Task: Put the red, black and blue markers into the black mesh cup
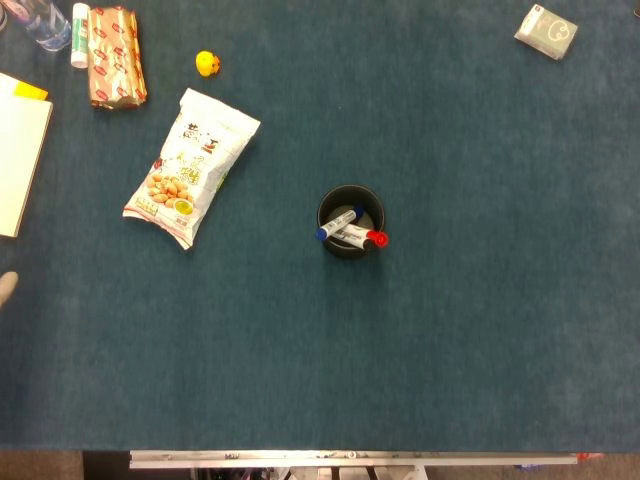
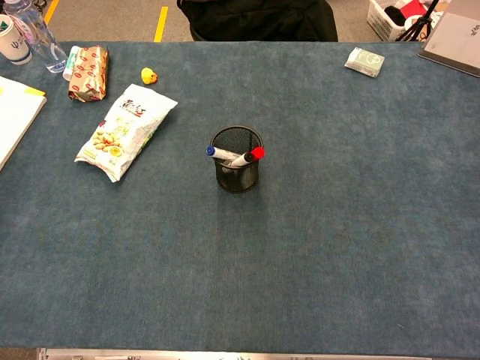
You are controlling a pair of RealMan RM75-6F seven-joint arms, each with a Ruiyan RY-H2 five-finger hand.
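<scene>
Noted upright near the middle of the blue table cover: black mesh cup. Confirmed in the chest view as well, mesh wall resting on the cover.

Seen inside the cup, leaning on the rim toward 8 o'clock in the head view: blue marker, blue cap projecting just past the rim. Seen inside the cup, leaning toward 4 o'clock: red marker, red cap over the rim. Observed in the chest view just beside the red cap: dark cap; could not be told for certain whether belonging to the black marker.

Left hand: visible only as a pale fingertip at the 9 o'clock edge of the head view, well apart from the cup. Spread or curl of the fingers could not be told; nothing seen held. Right hand: outside both views.

Located from the cup, head view:
- At 10 o'clock, near: snack bag, lying flat and tilted.
- At 11 o'clock, farther: yellow duck.
- At 10 o'clock, far corner: wrapped bar, with glue stick just beside at its 9 o'clock side and clear bottle beyond that.
- At 9 o'clock, at the table edge: notepad.
- At 1 o'clock, far corner: small box.
</scene>
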